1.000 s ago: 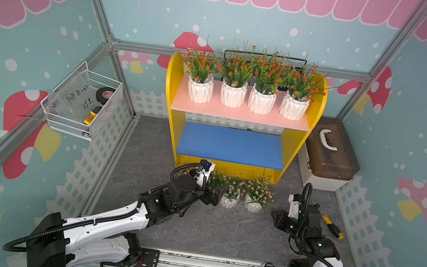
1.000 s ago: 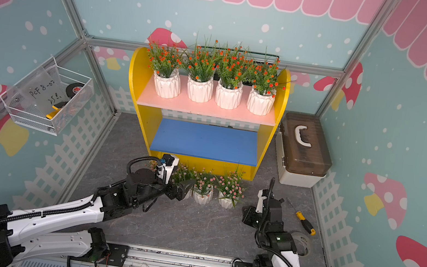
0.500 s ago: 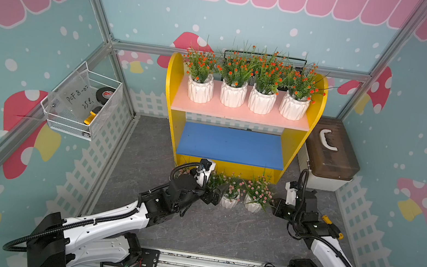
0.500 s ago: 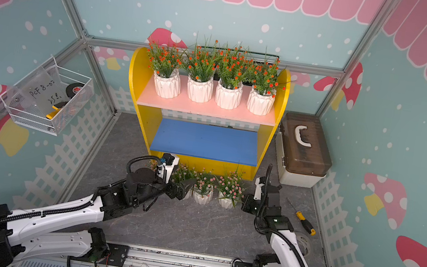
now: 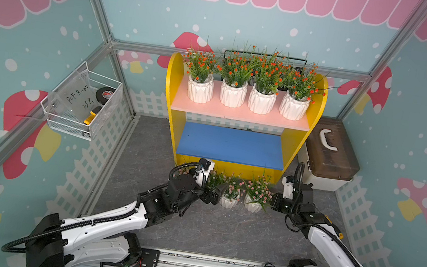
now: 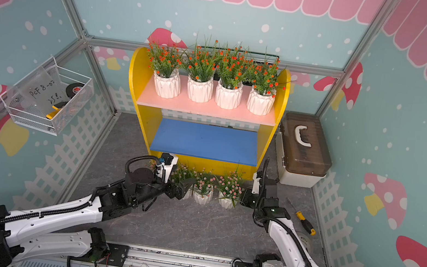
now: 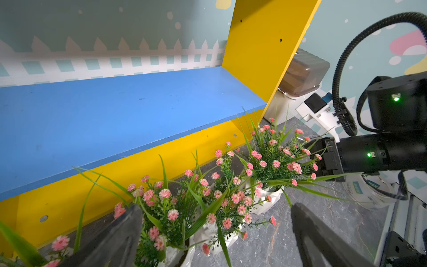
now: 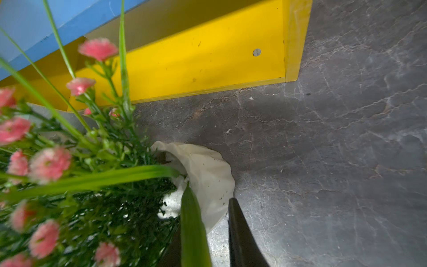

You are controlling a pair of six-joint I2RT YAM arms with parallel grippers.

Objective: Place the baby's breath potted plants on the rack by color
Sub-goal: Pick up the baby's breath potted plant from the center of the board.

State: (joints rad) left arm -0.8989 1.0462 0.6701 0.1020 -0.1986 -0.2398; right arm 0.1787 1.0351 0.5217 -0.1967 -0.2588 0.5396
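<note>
Orange plants (image 5: 261, 102): four on rack (image 5: 238, 115). Pink plants (image 5: 257, 188): four. Left end effector (image 7: 215, 216) apart; right end effector (image 8: 208, 208) unclear.

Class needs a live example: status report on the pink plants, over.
Left end effector open, straddling a pink plant. Right end effector part open beside end pot. Pink plants all on floor. Blue shelf bare, nothing blocking it.
</note>
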